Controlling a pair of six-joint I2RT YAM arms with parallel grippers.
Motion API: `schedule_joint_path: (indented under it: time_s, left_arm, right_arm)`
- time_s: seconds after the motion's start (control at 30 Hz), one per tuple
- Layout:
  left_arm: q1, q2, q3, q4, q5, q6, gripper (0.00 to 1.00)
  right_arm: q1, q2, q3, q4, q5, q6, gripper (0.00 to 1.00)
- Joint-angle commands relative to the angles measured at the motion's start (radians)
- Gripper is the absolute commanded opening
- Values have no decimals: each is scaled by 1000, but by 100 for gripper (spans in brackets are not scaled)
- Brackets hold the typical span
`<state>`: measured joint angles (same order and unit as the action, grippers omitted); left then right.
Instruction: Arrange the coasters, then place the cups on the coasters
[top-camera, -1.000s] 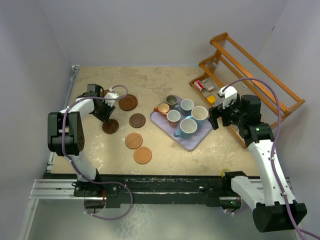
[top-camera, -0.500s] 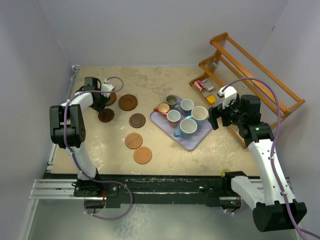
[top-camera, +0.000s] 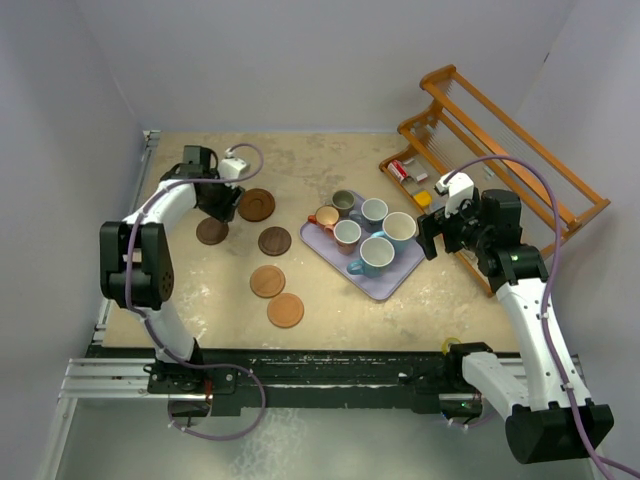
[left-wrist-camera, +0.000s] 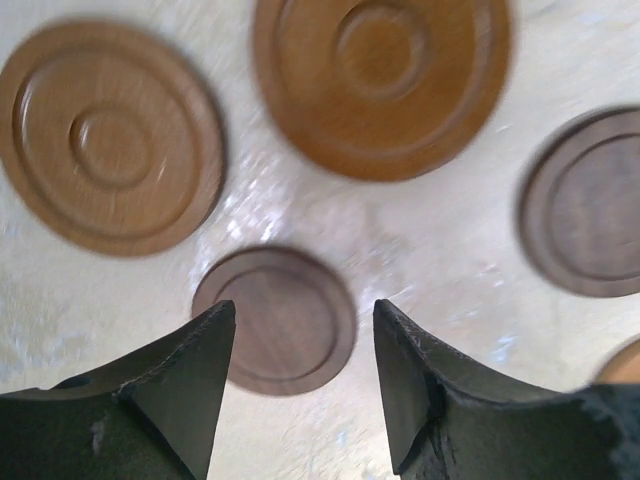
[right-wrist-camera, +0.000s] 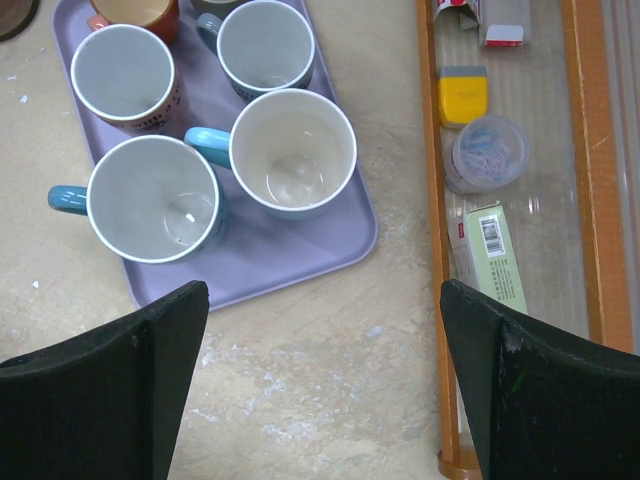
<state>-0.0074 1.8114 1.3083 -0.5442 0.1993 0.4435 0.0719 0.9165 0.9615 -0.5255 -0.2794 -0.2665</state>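
Five coasters show from above: two dark (top-camera: 211, 231) (top-camera: 275, 241), a larger brown one (top-camera: 256, 204) and two orange-brown (top-camera: 267, 281) (top-camera: 285, 310). My left gripper (top-camera: 215, 207) hovers open beside the brown one and hides whatever lies under it. Its wrist view shows a small dark coaster (left-wrist-camera: 275, 320) flat on the table below the open left gripper (left-wrist-camera: 304, 306), with two brown coasters (left-wrist-camera: 110, 150) (left-wrist-camera: 380, 80) beyond. Several cups (top-camera: 376, 254) stand on the lavender tray (top-camera: 383, 288). My right gripper (top-camera: 430, 238) is open and empty, right of the tray (right-wrist-camera: 290, 250).
An orange wooden rack (top-camera: 500, 130) stands along the right side, holding small items, among them a yellow piece (right-wrist-camera: 460, 100), a plastic tub (right-wrist-camera: 485, 155) and a green box (right-wrist-camera: 490, 255). Grey walls close the left and back of the table.
The left gripper carried a dark coaster toward the back left, set it down and opened. It then moved right, away from it. The right arm has not moved.
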Motion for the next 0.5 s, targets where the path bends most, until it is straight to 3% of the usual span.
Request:
schedule_joint_path:
  time_s: [0.0, 0.47]
  left_arm:
    - [-91, -28, 53, 30, 34, -32, 55]
    - [-143, 123, 95, 74, -26, -165, 57]
  right_arm:
    - [2, -8, 8, 12, -7, -13, 100]
    - [2, 4, 7, 11, -7, -11, 100]
